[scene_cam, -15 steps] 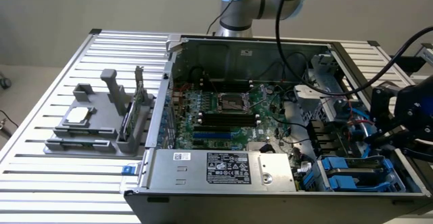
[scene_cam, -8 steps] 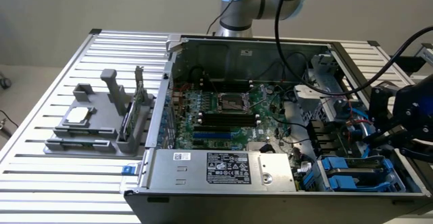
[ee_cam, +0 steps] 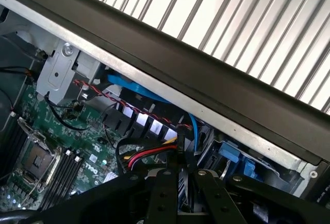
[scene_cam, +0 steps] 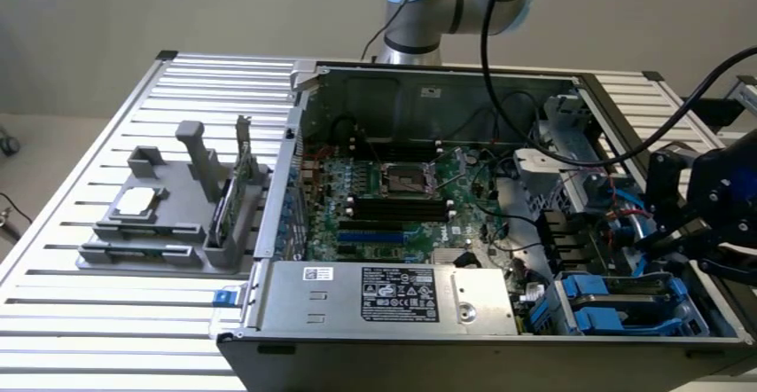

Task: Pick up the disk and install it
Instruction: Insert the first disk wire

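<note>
One disk (ee_cam: 180, 182), one case (scene_cam: 473, 356), one motherboard (scene_cam: 391, 206)

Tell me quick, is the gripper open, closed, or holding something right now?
Gripper: nearly closed; whether it holds anything cannot be told; it is at the computer case, near the blue drive carriers.

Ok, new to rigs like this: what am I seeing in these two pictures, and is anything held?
One robot arm with a gripper is over an open computer case on a slatted metal table. The exterior view looks on from off the arm; the wrist view rides on the wrist, looking into the case. Inside are the motherboard and blue drive carriers; a grey fixture stands on the table beside the case. The gripper is near the carriers; whether it holds anything I cannot tell.
</note>
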### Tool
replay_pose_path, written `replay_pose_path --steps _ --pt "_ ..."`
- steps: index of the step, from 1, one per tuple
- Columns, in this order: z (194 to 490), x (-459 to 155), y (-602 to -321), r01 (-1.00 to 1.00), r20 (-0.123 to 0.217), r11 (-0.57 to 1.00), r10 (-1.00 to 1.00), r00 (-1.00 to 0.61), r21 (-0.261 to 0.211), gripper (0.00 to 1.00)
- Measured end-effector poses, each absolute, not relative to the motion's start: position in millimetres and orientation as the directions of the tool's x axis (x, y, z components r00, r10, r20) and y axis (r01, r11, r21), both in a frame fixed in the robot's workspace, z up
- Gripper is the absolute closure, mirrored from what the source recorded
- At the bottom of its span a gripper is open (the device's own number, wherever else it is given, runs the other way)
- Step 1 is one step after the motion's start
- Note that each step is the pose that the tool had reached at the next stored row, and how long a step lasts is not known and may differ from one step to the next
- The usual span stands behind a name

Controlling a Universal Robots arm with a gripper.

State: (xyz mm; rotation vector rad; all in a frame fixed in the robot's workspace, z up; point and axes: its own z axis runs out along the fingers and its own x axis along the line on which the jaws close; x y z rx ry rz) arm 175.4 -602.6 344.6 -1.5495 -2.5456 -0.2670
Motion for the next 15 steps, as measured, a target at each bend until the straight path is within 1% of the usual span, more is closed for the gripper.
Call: replay_pose_path --steps 7,15 --pt "344.6 175.0 -602.6 0.898 0.222 0.436 0.871 -0.439 0.064 0.83" --pt "344.7 173.1 -602.6 0.903 0.185 0.428 0.885 -0.428 0.041 0.83"
